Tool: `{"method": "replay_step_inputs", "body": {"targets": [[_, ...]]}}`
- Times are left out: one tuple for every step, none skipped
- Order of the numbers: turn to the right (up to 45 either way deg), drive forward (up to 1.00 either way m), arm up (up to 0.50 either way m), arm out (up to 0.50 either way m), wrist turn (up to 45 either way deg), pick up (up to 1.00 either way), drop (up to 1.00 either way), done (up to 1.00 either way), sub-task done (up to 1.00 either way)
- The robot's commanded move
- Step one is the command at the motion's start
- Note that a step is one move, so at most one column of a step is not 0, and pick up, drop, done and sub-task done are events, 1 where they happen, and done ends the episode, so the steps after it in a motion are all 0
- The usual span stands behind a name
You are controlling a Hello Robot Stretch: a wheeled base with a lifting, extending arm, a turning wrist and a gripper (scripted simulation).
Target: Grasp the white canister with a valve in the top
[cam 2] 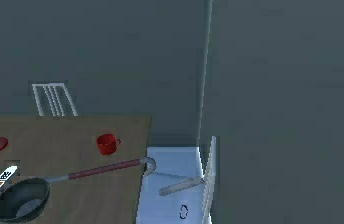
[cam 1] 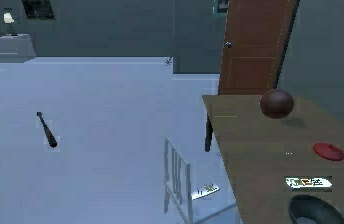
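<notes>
1. Room: grey-blue walls and a pale floor (cam 1: 120,95), mostly bare.
2. White cabinet (cam 1: 8,48) at the forward view's far left, against the back wall, with a lamp (cam 1: 8,18) on top.
3. Baseball bat (cam 1: 47,130): dark, lying on the floor well apart from the furniture.
4. White chair (cam 1: 177,172) just beside the table's near-left edge. In the arm side view another chair has a pale oblong (cam 2: 177,186) and a small ring-shaped thing (cam 2: 185,211) by it.
5. Brown door (cam 1: 258,45) in the far wall, behind the table.
6. Wooden table (cam 1: 250,140) bears a dark brown ball (cam 1: 277,103), a white remote-like strip (cam 1: 308,182), a pan (cam 2: 22,200) with a red handle, a red disc (cam 1: 330,150) and a red cup (cam 2: 106,143).
7. White canister: its place cannot be told. The pale oblong by the other chair is the only white candidate, and it is too small to name.
8. Handling, as a judgement: probably rigid, smooth-walled and fairly light, and apt to roll if it lies on its side. Take it around the mid-body, below the valve, never by the valve itself.
9. Claw: its state cannot be told.
10. Hard to make out: the pan is cut off by the forward view's bottom edge. A white slatted thing (cam 2: 52,100) beyond the table may be a vent or a chair back.
</notes>
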Motion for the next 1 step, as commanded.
{"method": "replay_step_inputs", "body": {"targets": [[0.0,0.0,0.0,0.46,0.0,0.0,0.0,0.0,0.0]]}}
